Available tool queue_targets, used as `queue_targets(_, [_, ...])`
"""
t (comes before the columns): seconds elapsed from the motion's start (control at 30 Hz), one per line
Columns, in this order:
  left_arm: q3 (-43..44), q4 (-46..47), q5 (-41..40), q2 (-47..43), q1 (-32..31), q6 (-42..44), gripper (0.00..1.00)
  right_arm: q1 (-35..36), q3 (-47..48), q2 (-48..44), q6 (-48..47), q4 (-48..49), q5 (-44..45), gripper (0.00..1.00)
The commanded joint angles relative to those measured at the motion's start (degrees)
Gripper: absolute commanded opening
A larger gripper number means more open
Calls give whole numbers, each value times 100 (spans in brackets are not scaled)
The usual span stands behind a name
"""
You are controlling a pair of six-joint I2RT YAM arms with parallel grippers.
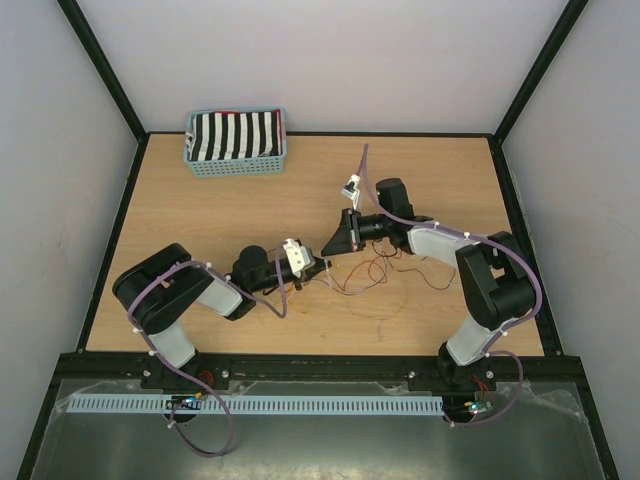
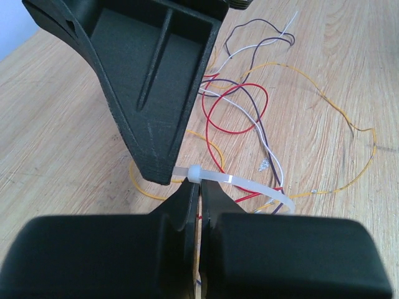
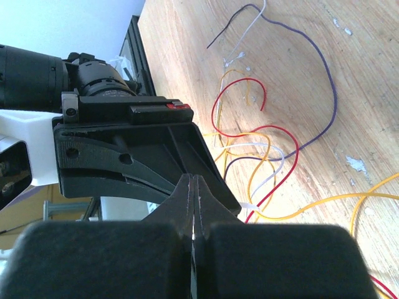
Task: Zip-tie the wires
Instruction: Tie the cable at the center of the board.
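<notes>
The wires lie in a loose tangle of red, yellow, white and dark strands on the wooden table, right of where both grippers meet. A pale zip tie loops over some strands. My left gripper is shut, with its tips pinched right at the tie's head. In the top view the left gripper sits tip to tip with the right gripper. The right gripper is shut, and the tie's tail runs off over the wires. A white bit of tie shows beside the wires.
A blue basket holding black-and-white striped cloth stands at the back left of the table. Lilac arm cables trail along both arms. White walls and black frame posts enclose the table.
</notes>
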Motion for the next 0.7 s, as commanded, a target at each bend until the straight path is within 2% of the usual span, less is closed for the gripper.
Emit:
queue_targets(0.0, [-13,340,120,-34,-2,-62,0,-19,291,-52,-131,-13,308,0])
queue_targets(0.67, [-100,348,148,62,-6,-2,0,-34,1471,599,-261,-636,1118,0])
